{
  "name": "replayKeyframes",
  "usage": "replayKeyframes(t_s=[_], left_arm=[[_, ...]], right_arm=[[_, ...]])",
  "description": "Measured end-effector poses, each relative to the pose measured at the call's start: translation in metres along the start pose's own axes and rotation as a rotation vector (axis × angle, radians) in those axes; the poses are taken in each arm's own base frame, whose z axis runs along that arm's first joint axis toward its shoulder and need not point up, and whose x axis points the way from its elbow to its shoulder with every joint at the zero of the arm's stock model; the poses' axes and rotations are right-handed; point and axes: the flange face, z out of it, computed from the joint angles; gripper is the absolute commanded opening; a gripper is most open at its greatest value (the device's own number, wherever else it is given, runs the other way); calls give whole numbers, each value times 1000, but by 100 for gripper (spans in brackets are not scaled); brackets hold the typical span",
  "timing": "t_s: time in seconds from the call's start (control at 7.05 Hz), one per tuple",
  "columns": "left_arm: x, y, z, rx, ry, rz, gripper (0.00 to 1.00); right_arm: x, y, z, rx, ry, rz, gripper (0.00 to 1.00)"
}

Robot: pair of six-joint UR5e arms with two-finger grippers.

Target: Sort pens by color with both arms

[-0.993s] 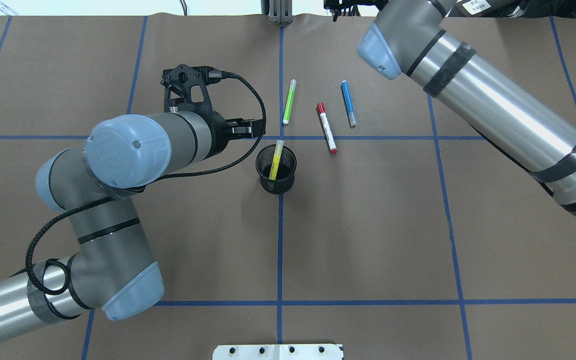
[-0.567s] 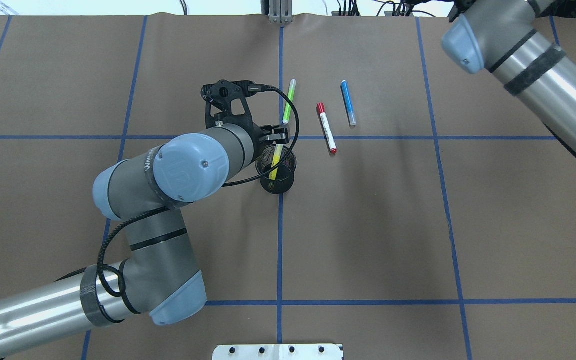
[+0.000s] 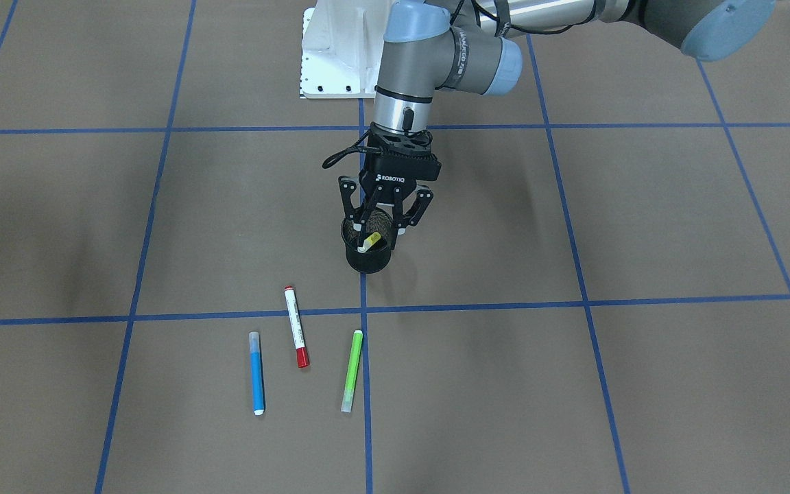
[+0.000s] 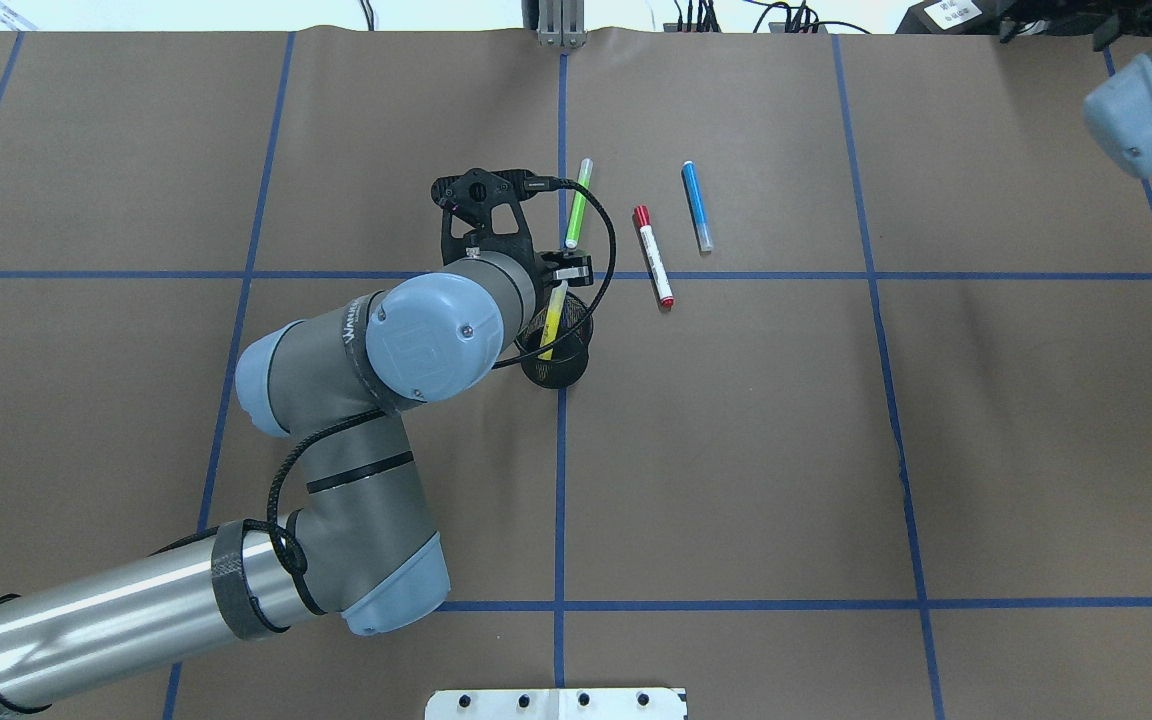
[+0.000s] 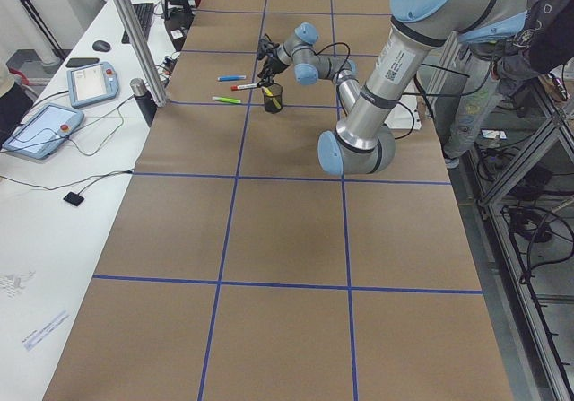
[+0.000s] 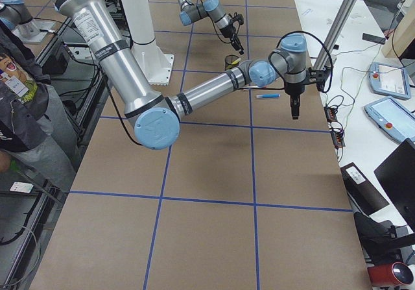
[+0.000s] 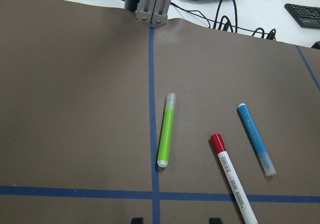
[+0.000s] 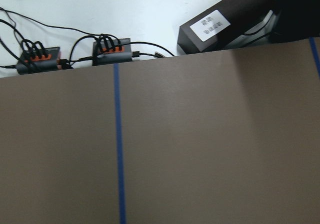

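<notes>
A yellow pen [image 4: 553, 318] stands tilted in the black mesh cup [image 4: 558, 372] near the table's middle. My left gripper [image 3: 381, 237] hangs open over the cup, a finger on each side of the yellow pen's top [image 3: 370, 241]. Beyond the cup lie a green pen [image 4: 577, 203], a white pen with red ends [image 4: 653, 255] and a blue pen [image 4: 696, 205], side by side and apart; the left wrist view shows the same three, the green pen [image 7: 166, 136] leftmost. My right gripper [image 6: 295, 113] hangs over the table's far edge; it is open.
The white base plate [image 4: 556, 703] is at the robot's edge and an aluminium post [image 4: 556, 25] at the far edge. Teach pendants [image 5: 90, 82] and cables lie on the side table. A person [image 6: 19, 76] stands beside the robot.
My left arm has swung right, bringing its gripper from beside the cup to over the yellow pen. My right arm has drawn away to the right edge.
</notes>
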Motion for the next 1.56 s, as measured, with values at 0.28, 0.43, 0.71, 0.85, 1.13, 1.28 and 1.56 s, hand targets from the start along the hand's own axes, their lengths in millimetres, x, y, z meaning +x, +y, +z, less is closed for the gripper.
replayKeyframes(t_s=[0.28, 0.43, 0.71, 0.85, 1.13, 1.28, 1.56], left_arm=[[5, 8, 4, 12, -8, 8, 54], [8, 15, 4, 15, -9, 13, 54], [11, 27, 4, 19, -11, 22, 53], [12, 32, 4, 21, -12, 25, 50], [13, 35, 5, 21, -14, 28, 49], [13, 35, 5, 22, -15, 28, 49], [14, 35, 8, 21, -18, 29, 49]], right_arm=[[42, -2, -3, -5, 14, 13, 100], [56, -1, -4, -11, 13, 27, 100], [91, 9, 1, -55, -9, 72, 100], [113, 17, 1, -93, -48, 101, 100], [163, 45, 2, -140, -92, 97, 100], [179, 56, 2, -142, -94, 89, 100], [190, 63, 2, -136, -93, 84, 100]])
